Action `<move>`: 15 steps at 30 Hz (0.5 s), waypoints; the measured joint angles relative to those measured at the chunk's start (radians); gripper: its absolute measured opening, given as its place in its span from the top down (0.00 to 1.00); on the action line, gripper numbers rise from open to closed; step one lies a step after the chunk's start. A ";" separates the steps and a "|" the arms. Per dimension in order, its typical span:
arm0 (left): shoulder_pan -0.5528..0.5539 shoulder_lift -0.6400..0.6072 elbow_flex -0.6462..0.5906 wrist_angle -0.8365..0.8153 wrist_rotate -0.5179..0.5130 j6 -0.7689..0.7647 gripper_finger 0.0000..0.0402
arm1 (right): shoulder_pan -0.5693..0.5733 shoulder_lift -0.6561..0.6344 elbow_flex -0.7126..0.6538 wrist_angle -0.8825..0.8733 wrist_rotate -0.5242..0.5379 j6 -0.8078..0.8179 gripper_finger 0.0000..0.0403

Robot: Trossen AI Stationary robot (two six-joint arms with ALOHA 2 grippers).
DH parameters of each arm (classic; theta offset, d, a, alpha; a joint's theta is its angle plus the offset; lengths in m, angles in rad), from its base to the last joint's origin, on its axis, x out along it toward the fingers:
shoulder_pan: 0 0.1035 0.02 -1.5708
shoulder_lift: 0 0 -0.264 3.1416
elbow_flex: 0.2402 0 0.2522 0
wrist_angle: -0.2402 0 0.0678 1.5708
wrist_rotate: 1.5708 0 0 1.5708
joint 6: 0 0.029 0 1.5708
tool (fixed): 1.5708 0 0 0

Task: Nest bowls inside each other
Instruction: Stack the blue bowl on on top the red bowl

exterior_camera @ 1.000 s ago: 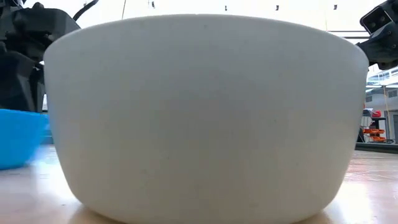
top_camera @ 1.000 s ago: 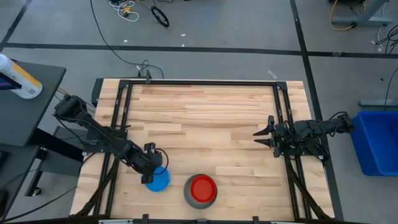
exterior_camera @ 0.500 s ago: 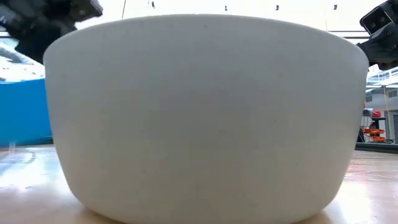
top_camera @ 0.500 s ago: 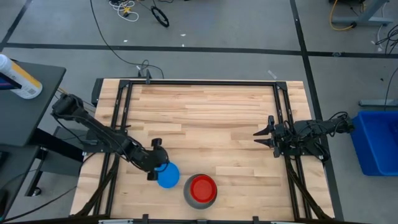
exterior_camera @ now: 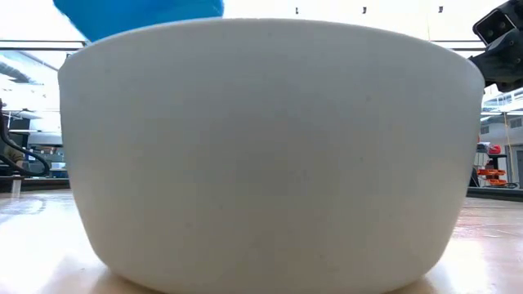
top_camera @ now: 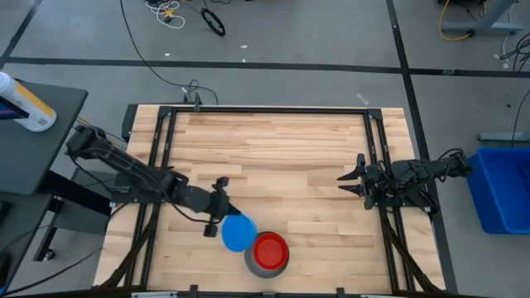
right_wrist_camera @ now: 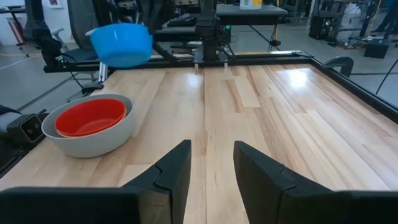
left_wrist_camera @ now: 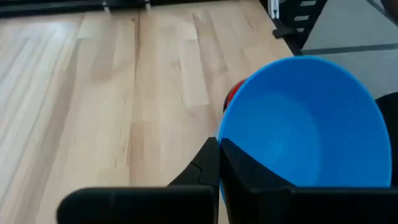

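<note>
A light blue bowl hangs in the air near the table's near edge, with my left gripper shut on it. Just to its right a pale grey bowl stands on its base on the table, and a red bowl sits nested inside it. From the right wrist view the blue bowl floats above and beyond the grey bowl. In the low view the grey bowl fills the picture. My right gripper waits open at the table's right side. My left gripper holds the light blue bowl by its rim on the side nearest the arm. One finger is inside the bowl and the other outside its wall. The fingers come slanting down from the table's left. The bowl is lifted clear and tilted.
Black frame rails run along the table's left and right sides. The wide wooden top lies bare behind the bowls. A blue bin stands on the floor past the right edge.
My left gripper has risen and gone toward the table's right edge, toward the grey bowl, tipping up as it went. The light blue bowl, which stood on the table, has been lifted clear and carried along with it. My right arm has kept still.
</note>
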 joint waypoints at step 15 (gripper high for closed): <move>0.095 0.359 0.247 0.009 0.255 0.105 1.00 | 0.000 0.000 0.000 -0.006 0.000 0.000 0.68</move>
